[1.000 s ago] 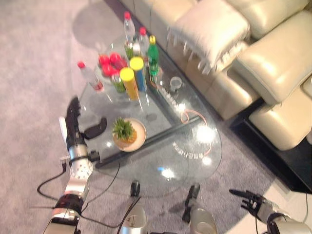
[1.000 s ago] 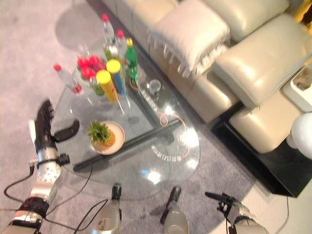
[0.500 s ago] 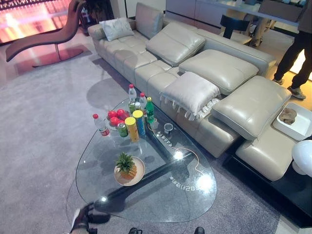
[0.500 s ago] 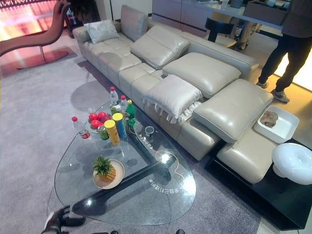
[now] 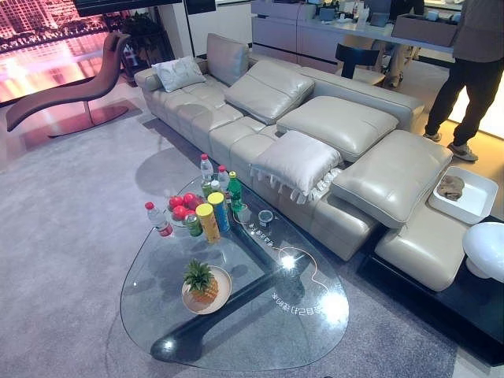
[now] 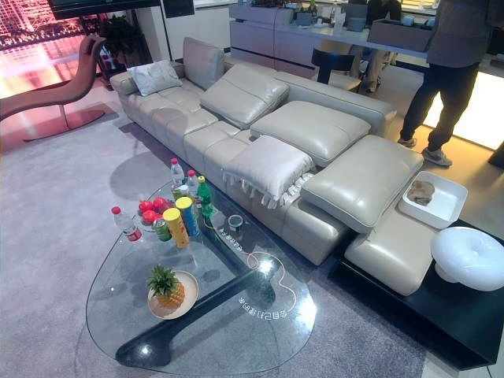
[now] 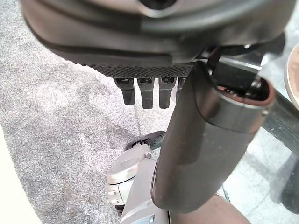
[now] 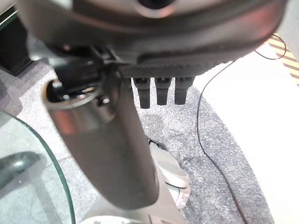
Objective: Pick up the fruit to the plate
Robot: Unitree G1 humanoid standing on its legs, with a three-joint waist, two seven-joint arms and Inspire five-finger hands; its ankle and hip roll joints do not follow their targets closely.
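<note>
In the left eye view, a pineapple (image 5: pixel 201 282) was seen standing on a plate (image 5: pixel 221 295), near the close end of a glass table (image 5: pixel 307 323). Behind it, red apples (image 5: pixel 182 206), bottles (image 5: pixel 206 169) and two yellow-capped tubes (image 5: pixel 208 223) were grouped together. A beige sofa (image 5: pixel 315 142) stood beside the table, and a person (image 5: pixel 468 75) was standing beyond it.

In the right eye view, the same arrangement was shown.

In the left wrist view, the left hand (image 7: pixel 187 154) was seen above grey carpet (image 7: pixel 56 121), its fingers straight and nothing held.

In the right wrist view, the right hand (image 8: pixel 107 154) was seen likewise, fingers straight and empty, beside the table's edge.
</note>
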